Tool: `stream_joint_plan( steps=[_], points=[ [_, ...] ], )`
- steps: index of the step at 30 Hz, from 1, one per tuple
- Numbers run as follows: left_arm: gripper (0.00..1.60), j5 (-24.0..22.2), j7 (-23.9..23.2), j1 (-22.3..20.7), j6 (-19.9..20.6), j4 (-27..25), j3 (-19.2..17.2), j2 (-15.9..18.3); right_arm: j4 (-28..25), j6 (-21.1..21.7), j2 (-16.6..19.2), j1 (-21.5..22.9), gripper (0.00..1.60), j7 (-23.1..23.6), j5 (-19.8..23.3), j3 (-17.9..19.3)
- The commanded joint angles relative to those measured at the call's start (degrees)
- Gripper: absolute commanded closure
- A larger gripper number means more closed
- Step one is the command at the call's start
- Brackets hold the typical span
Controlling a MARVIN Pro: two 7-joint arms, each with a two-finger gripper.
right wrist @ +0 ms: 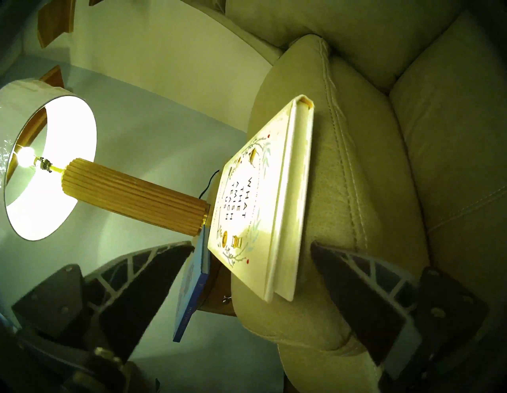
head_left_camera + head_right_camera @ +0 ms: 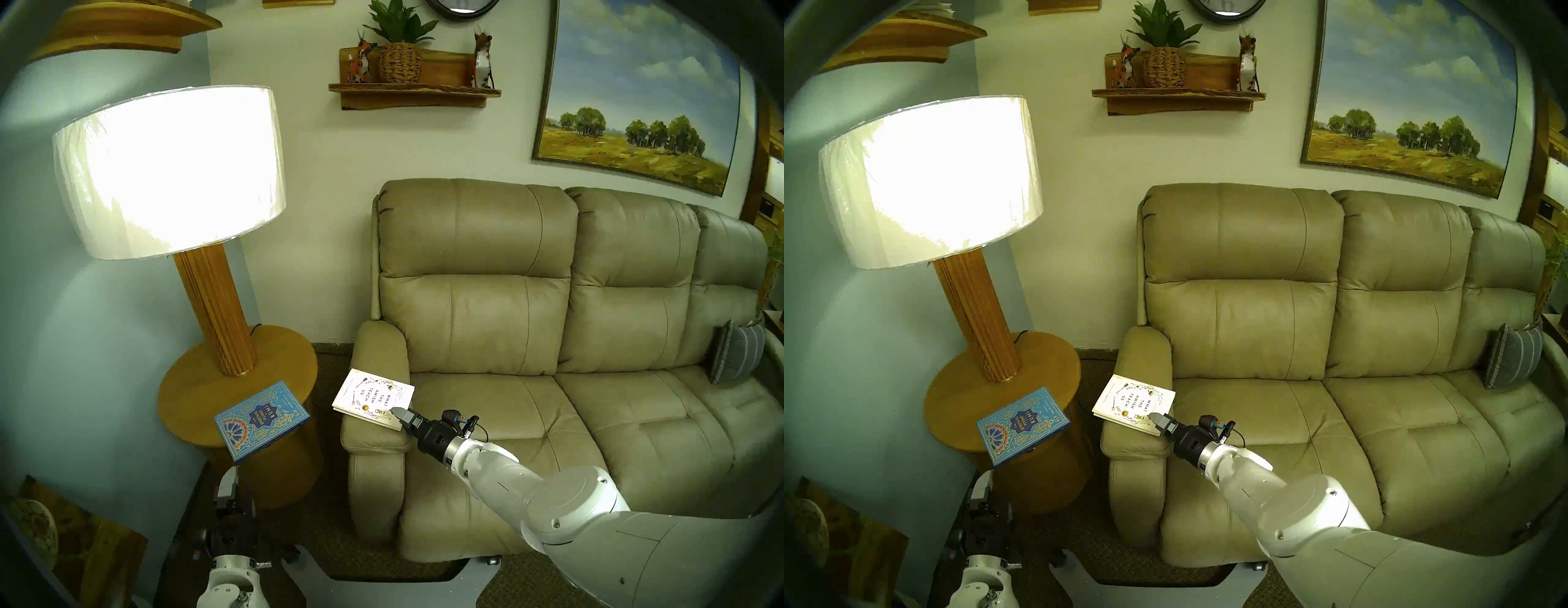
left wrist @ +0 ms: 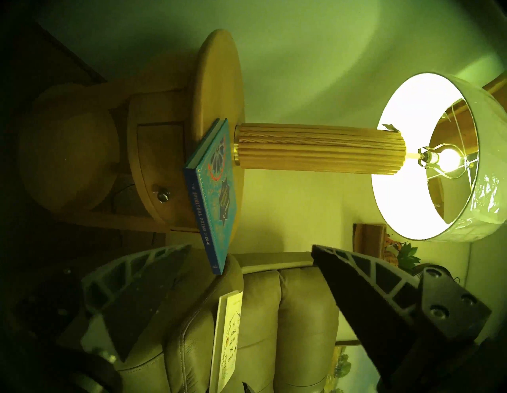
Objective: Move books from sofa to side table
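The white book (image 2: pixel 373 399) lies flat on the sofa's (image 2: pixel 488 318) left armrest, its edge overhanging towards the side table. My right gripper (image 2: pixel 399 414) is open at the book's near corner. In the right wrist view its fingers (image 1: pixel 356 288) stand wide apart, one on each side of the book's edge (image 1: pixel 285 219), without pinching it. The turquoise RUMI book (image 2: pixel 261 418) lies on the round wooden side table (image 2: pixel 191 382), overhanging its front edge. My left gripper (image 2: pixel 227 479) hangs low in front of the table, open and empty; the left wrist view shows the RUMI book (image 3: pixel 216 192) beyond it.
A lit lamp with a wide white shade (image 2: pixel 169 170) and a ribbed wooden column (image 2: pixel 220 305) stands on the table behind the RUMI book. A narrow carpeted gap (image 2: pixel 326 424) separates table and armrest. A grey striped pillow (image 2: pixel 736 352) sits at the sofa's far right.
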Motion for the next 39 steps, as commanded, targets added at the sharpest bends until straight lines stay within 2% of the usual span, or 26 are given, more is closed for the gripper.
stream_joint_plan(
  steps=[1,11,16,17,18,19,20,21,23,26,31,39],
  points=[
    [0.00,-0.72,-5.04,-1.62,1.64,1.33,-0.27,-0.16,0.44,0.18,-1.32,2.82,0.00,-0.39,0.43,0.23],
    [0.00,-1.48,-8.39,-2.83,3.18,3.66,-0.51,-0.06,1.30,0.12,-1.46,3.30,0.00,-0.40,1.18,1.09],
    [0.00,-1.73,-8.97,-2.86,3.69,3.78,-0.64,0.06,1.59,0.78,-1.88,3.58,0.00,-2.66,1.57,2.05],
    [0.00,-1.77,-9.07,-2.85,3.76,3.78,-0.67,0.06,1.60,0.86,-1.93,3.62,0.48,-3.17,1.51,2.13],
    [0.00,-1.80,-9.13,-2.82,3.79,3.76,-0.70,0.08,1.61,1.01,-2.02,3.65,0.83,-3.92,1.67,2.41],
    [0.00,-1.84,-9.25,-2.79,3.87,3.75,-0.74,0.09,1.65,1.19,-2.04,3.71,0.99,-4.43,1.81,2.68],
    [0.00,-1.84,-9.25,-2.79,3.87,3.75,-0.74,0.09,1.65,1.19,-2.04,3.71,0.99,-4.43,1.81,2.68],
    [0.00,-2.01,-9.51,-2.63,4.15,3.68,-0.86,0.15,1.67,1.59,-1.93,3.85,1.60,-5.39,1.82,2.94],
    [0.00,-2.19,-9.86,-2.32,4.63,3.56,-1.01,0.32,1.66,1.58,-1.42,3.75,1.60,-4.51,1.97,3.25],
    [0.00,-2.72,-10.61,-1.49,6.10,2.94,-1.03,0.53,2.10,1.97,-0.02,3.49,1.60,0.99,2.99,4.31],
    [0.00,-2.82,-11.77,-0.15,8.49,1.49,0.04,0.55,2.57,4.11,0.57,2.63,1.60,4.60,4.34,5.62],
    [0.00,-2.47,-12.43,0.19,9.24,1.20,2.09,0.12,2.62,7.41,0.18,0.74,1.60,10.09,5.35,6.62]
  ],
)
